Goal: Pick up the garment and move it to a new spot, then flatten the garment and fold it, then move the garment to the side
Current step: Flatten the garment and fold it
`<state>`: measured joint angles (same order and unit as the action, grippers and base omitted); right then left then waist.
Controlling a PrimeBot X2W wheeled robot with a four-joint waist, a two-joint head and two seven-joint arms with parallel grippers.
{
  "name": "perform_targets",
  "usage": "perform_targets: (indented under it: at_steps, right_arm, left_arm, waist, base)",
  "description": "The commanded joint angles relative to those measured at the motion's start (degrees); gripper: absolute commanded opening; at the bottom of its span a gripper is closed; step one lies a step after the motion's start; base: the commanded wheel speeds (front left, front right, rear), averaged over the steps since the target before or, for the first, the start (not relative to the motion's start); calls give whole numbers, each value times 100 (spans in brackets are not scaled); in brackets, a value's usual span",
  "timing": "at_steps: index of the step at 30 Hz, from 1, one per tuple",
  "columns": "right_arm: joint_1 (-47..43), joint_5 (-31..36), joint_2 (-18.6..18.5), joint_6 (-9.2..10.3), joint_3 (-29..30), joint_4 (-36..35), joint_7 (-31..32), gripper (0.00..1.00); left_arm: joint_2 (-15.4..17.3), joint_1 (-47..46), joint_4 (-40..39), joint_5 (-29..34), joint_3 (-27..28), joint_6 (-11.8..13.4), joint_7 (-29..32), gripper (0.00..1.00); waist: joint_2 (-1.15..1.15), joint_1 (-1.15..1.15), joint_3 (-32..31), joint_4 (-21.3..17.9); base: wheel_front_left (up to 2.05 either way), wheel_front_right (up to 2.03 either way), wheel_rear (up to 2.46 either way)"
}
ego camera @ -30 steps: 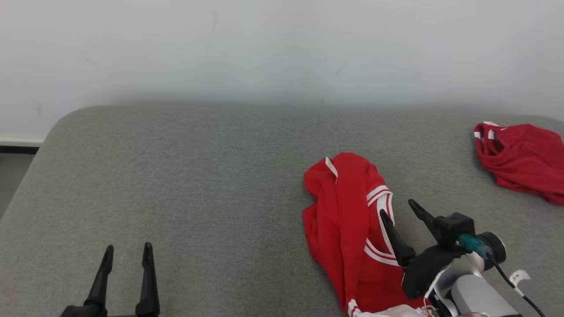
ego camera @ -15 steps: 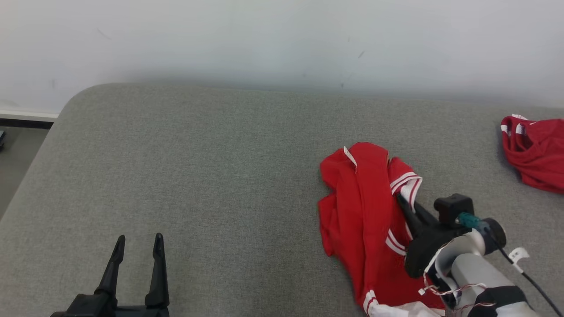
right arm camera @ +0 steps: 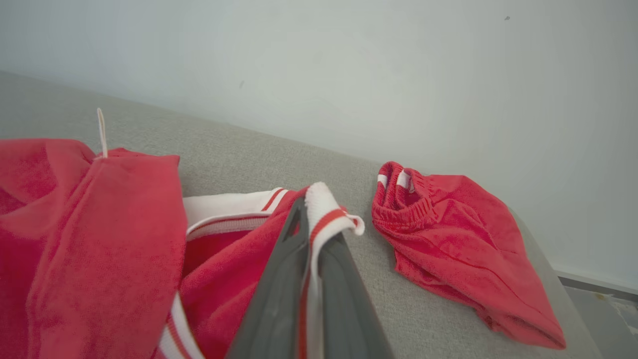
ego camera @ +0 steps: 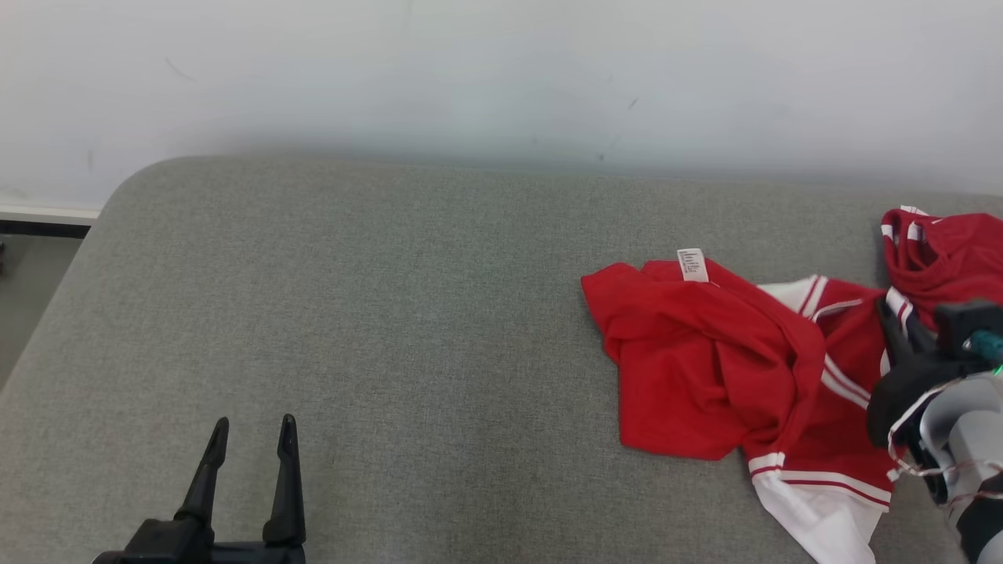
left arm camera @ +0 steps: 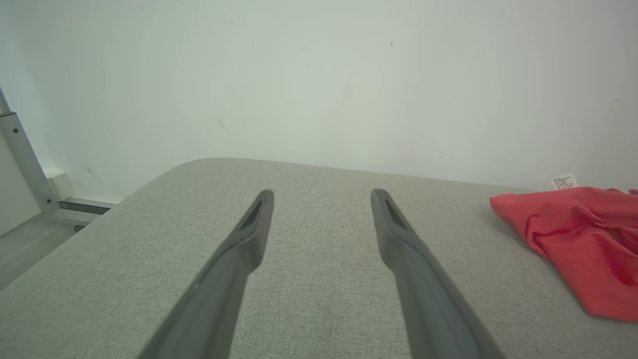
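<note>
We start at the left. Our left gripper (ego camera: 255, 423) sits at the near left of the grey soft table (ego camera: 392, 313). Its jaws are wide apart, with nothing between them. It is well apart from any cloth.

Going right, we come to the garment (ego camera: 705, 352). It is red with white stripes and lies bunched up on the right part of the table. A small white tag (ego camera: 691, 264) sticks up at its far edge. At the garment's right side is our right gripper (right arm camera: 308, 212). Its jaws are pinched tight on the white and red striped edge.

We think the job right now is to carry the garment to a new spot. To do it well, we should hold that pinch tight so the edge does not slip out. We should lift high enough that the hanging part does not drag, and go slowly. The other red cloth (ego camera: 948, 251) lies just beside, at the far right, so we must not catch it and pull it along. The big open middle of the table looks like a good spot, because both grippers could reach it there for flattening.

Now we count: two grippers, two red cloth things, one white tag, one grey table.
</note>
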<state>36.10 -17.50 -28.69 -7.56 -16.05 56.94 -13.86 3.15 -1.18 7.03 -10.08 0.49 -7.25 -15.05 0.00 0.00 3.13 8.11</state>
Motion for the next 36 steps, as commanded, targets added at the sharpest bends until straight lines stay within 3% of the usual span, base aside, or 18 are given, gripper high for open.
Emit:
perform_targets:
  at_steps: [1, 6, 16, 23, 36]
  right_arm:
    - [-33, 64, 89, 17, 54, 26, -36, 100]
    - [-60, 388, 201, 17, 369, 140, -104, 100]
    - [-245, 883, 487, 17, 692, -693, -135, 100]
    - [-288, 832, 809, 17, 503, -1135, -40, 100]
    - [333, 555, 540, 17, -337, -403, 830, 100]
  left_arm:
    - [-17, 12, 30, -18, 3, -15, -17, 100]
    - [-15, 147, 108, -13, 88, -17, -17, 100]
    - [22, 378, 144, 71, 129, 2, -17, 100]
    - [18, 325, 167, 54, 97, 7, -17, 100]
    - [1, -22, 237, -60, -169, -15, -17, 100]
  waist:
    - [0, 0, -7, 1]
    - [0, 0, -182, -103]
    - [0, 0, -390, -262]
    - [0, 0, -390, -277]
    - [0, 0, 10, 155]
  base:
    - [0, 0, 0]
    - [0, 0, 0]
    - [0, 0, 0]
    - [0, 0, 0]
    - [0, 0, 0]
